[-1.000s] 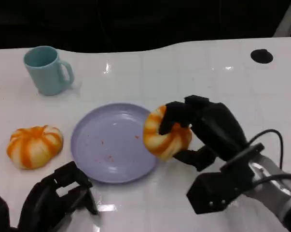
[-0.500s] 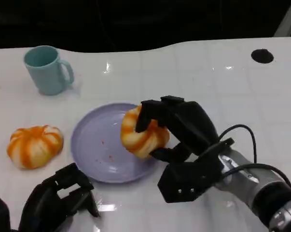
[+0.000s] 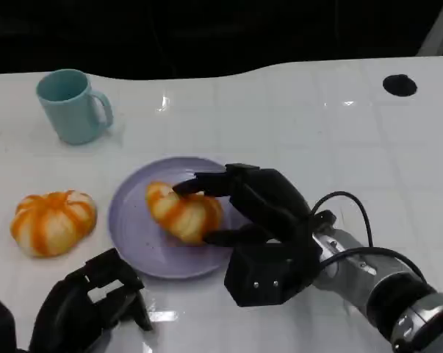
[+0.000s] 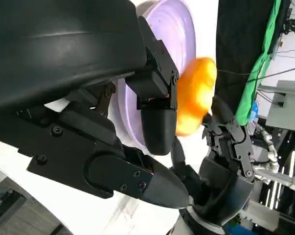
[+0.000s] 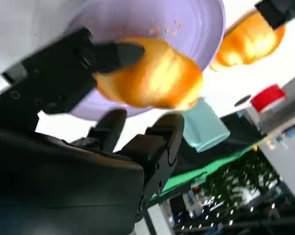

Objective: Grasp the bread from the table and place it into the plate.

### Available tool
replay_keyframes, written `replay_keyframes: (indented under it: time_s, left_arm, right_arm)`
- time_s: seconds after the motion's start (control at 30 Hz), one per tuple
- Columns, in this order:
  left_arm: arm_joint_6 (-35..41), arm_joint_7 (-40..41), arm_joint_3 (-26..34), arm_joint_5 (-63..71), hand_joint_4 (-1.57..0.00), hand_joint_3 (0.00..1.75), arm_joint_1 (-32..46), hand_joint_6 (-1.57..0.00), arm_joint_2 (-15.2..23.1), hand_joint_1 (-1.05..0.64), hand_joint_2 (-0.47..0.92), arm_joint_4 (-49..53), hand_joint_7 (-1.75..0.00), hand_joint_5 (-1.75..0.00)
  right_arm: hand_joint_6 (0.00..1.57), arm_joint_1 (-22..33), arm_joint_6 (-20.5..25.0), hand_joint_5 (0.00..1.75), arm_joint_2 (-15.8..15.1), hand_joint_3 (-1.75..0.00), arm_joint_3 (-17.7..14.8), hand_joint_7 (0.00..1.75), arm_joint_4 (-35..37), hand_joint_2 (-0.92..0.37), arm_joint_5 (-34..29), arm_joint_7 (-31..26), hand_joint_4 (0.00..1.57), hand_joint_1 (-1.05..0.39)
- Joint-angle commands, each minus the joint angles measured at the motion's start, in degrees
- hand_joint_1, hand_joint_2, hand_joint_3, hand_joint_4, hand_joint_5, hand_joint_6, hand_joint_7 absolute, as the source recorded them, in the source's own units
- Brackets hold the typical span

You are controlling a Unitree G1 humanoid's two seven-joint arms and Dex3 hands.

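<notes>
In the head view, you are seeing the right hand (image 3: 254, 213) letting go of the bread (image 3: 183, 212) over the middle of the plate (image 3: 133, 228). Its fingers are opening around the bread, above and below. You cannot tell if the bread is touching the plate yet. So the picking up looks done, and I think the letting go is under way. The bread is round and puffy, with orange and pale stripes. The plate is round, smooth and light purple, with a few small crumbs on it. The left hand (image 3: 89, 305) is resting low on the white, shiny tabletop (image 3: 317, 125), fingers curling a little and holding nothing. 1 more striped bread (image 3: 52, 222) is sitting beside the plate, and a blue mug (image 3: 70, 107) is standing farther back.

In the left wrist view, you are looking past the left hand (image 4: 137, 137), big, black and smooth. Its fingers are apart and gripping nothing. Beyond it, the bread (image 4: 196, 98) is glowing orange by the plate (image 4: 179, 29), with the right hand (image 4: 225, 142) around it.

In the right wrist view, the right hand (image 5: 118, 122) is opening and releasing the bread (image 5: 152, 78), which looks soft and lumpy, right over the plate (image 5: 186, 19). The other bread (image 5: 247, 41) and the mug (image 5: 203, 129) are showing past the plate's edge.
</notes>
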Motion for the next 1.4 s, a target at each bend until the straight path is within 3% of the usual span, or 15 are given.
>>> replay_keyframes:
  time_s: [0.03,0.37,0.57,0.67,0.97,1.2,1.23,1.27,1.3,1.33,1.4]
  left_arm:
    - [0.7,0.8,0.1,0.2,-0.76,0.0,0.8,-0.72,0.4,-0.95,0.78,0.7,-1.37,-1.67]
    - [0.2,0.8,0.2,0.2,-0.76,0.0,0.6,-0.73,0.3,-0.96,0.78,1.0,-1.34,-1.65]
    - [0.7,0.8,0.3,-0.1,-0.76,0.0,0.5,-0.73,0.1,-0.96,0.78,0.8,-1.33,-1.65]
    - [0.3,0.6,0.3,0.0,-0.76,0.0,0.2,-0.72,0.1,-0.95,0.78,1.2,-1.33,-1.65]
    - [-0.5,1.1,0.3,0.5,-0.77,0.0,-0.6,-0.73,-0.1,-0.96,0.79,2.3,-1.35,-1.64]
    - [-0.7,1.4,0.0,0.8,-0.76,0.0,-0.8,-0.72,0.0,-0.97,0.8,2.5,-1.38,-1.66]
    - [-0.6,1.5,0.0,0.8,-0.76,0.0,-0.8,-0.72,0.0,-0.97,0.79,2.4,-1.39,-1.67]
    - [-0.6,1.5,0.0,0.8,-0.75,0.0,-0.9,-0.71,0.0,-0.96,0.79,2.4,-1.39,-1.67]
    - [-0.6,1.4,-0.1,0.7,-0.75,0.0,-0.9,-0.71,0.0,-0.96,0.79,2.4,-1.39,-1.67]
    - [-0.6,1.3,-0.1,0.7,-0.75,0.0,-0.8,-0.71,-0.1,-0.96,0.79,2.4,-1.39,-1.67]
    - [-0.3,1.3,-0.1,0.5,-0.75,0.0,-0.8,-0.71,-0.1,-0.96,0.79,2.2,-1.39,-1.68]
  right_arm:
    - [0.28,-0.7,0.3,0.38,-1.3,-0.15,0.8,0.0,-2.1,-0.92,0.1,2.6,0.0,-0.52]
    - [0.26,1.6,0.9,0.33,-3.0,-0.19,1.4,0.01,-8.1,-0.92,-0.2,3.9,0.0,-0.6]
    - [0.29,3.7,-2.0,0.38,-5.3,-0.17,0.9,0.02,-11.4,-0.92,0.2,2.8,0.02,-0.59]
    - [0.3,7.0,-5.5,0.42,-8.1,-0.16,-0.8,0.02,-15.1,-0.92,2.5,4.1,0.04,-0.58]
    - [0.37,17.8,-11.9,0.52,-13.0,-0.15,-7.2,0.05,-27.0,-0.92,20.1,19.4,0.11,-0.52]
    - [0.56,24.9,-14.5,0.66,-12.0,-0.21,-10.9,0.14,-31.4,-0.92,35.7,31.5,0.28,-0.52]
    - [0.62,26.1,-14.2,0.77,-11.4,-0.22,-11.4,0.18,-32.2,-0.92,39.1,33.6,0.35,-0.49]
    - [0.69,27.3,-13.7,0.99,-10.8,-0.32,-11.9,0.28,-33.1,-0.86,42.0,35.7,0.38,-0.45]
    - [0.69,28.7,-12.3,1.1,-10.2,-0.48,-12.4,0.38,-34.4,-0.77,45.7,38.1,0.39,-0.43]
    - [0.69,29.6,-11.2,1.23,-9.7,-0.74,-12.8,0.57,-35.4,-0.64,48.0,39.8,0.43,-0.4]
    - [0.67,31.8,-8.4,1.33,-9.2,-0.93,-13.8,0.75,-38.2,-0.54,51.3,42.4,0.47,-0.37]
